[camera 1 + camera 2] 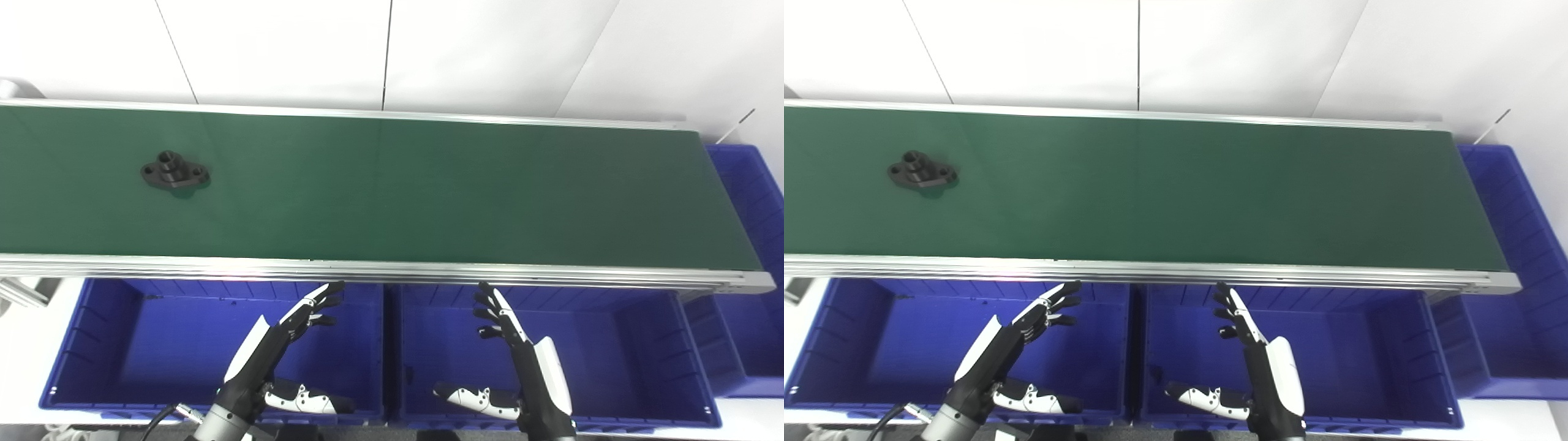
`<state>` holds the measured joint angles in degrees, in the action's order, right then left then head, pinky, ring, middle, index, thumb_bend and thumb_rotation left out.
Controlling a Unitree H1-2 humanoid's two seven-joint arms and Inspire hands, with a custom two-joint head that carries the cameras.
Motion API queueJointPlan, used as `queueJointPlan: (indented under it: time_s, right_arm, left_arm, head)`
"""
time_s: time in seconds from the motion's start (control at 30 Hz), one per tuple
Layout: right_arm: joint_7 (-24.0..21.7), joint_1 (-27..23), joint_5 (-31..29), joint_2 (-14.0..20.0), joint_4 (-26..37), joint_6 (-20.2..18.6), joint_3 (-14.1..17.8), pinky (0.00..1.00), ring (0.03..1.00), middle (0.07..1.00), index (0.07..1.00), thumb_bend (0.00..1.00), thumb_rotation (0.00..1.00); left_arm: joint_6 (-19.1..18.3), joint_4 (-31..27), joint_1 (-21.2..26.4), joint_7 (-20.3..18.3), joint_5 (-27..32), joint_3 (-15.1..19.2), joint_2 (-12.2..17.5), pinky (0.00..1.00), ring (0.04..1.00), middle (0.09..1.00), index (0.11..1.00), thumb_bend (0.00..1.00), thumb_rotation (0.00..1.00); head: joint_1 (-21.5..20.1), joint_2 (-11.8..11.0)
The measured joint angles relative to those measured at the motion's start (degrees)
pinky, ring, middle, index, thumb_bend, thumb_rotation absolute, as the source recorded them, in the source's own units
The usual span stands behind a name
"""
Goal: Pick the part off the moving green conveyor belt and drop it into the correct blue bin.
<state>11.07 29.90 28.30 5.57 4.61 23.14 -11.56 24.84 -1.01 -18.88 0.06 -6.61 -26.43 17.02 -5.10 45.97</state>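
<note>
Part: a black flanged fitting [175,172] with a raised round boss and lobed ears with holes lies flat on the green conveyor belt [429,190], toward the belt's left end. Nothing touches it.
Part relative to left hand: well apart, beyond the fingertips and off to the hand's left, across the belt's near aluminium rail [380,269].
Part relative to right hand: farther still, far to that hand's left and beyond the rail.
Task progress: judged not begun. The part is not yet picked, and no bin visibly holds anything.
Remaining steps: reach over the rail, grasp the part on the belt, carry it to the correct bin, release it.
Left hand [288,331]: released, fingers extended and spread, thumb out to the side, holding nothing. It hovers over the left blue bin [92,343], fingertips just short of the rail.
Right hand [514,337]: released, fingers extended and apart, holding nothing. It hovers over the middle blue bin [637,361], fingertips likewise just short of the rail.
Third bin: a further blue bin [753,202] stands at the belt's right end, well to the right of the right hand.
Correct bin: cannot be told, as no label or marking shows on any bin.
Likely working hand: the left, judged by its nearness to the part.
</note>
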Motion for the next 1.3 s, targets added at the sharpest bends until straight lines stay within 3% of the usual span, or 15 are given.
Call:
queueJointPlan:
  time_s: [1.3]
  right_arm:
    - [0.6, -0.5, -0.7, 1.1, -0.8, 0.1, -1.0, 0.68, 0.816, 0.890, 0.942, 0.77, 0.34]
  left_arm:
    - [0.0, 0.4, 0.5, 0.5, -0.5, -0.8, 0.1, 0.77, 0.880, 0.938, 0.901, 0.78, 0.29]
  head:
    - [0.7, -0.4]
